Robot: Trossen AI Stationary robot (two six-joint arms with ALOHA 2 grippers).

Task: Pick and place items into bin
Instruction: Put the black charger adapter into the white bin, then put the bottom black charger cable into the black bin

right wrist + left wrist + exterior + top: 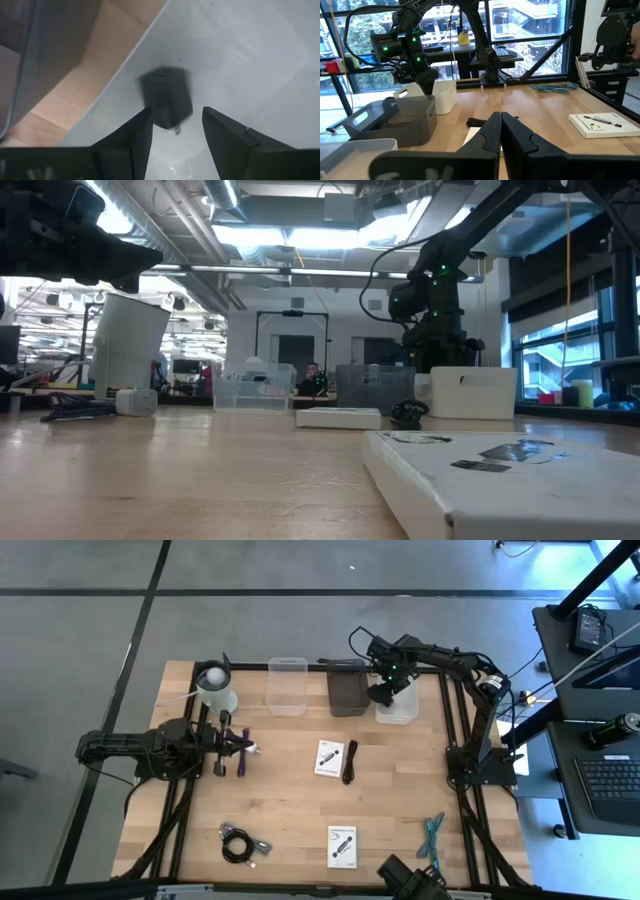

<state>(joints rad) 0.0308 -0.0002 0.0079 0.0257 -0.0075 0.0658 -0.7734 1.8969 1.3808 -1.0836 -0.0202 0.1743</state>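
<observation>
My right gripper (175, 131) is open and points down into the white bin (396, 708) at the table's far right. A small dark object (166, 97) shows blurred just beyond the fingertips, against the bin's white floor. My left gripper (500, 131) is shut and empty, hovering over the table's left side (240, 745). Flat on the wood lie one white card (330, 757) with the black stick (350, 761) beside it, a second white card (342, 845), the black cable coil (238, 843) and the teal tool (432, 837).
A grey bin (347, 688) and a clear bin (287, 685) stand left of the white bin along the far edge. A white cup-shaped thing (216, 688) stands far left. A purple cable (75, 411) and a small white block (135, 401) lie under my left gripper.
</observation>
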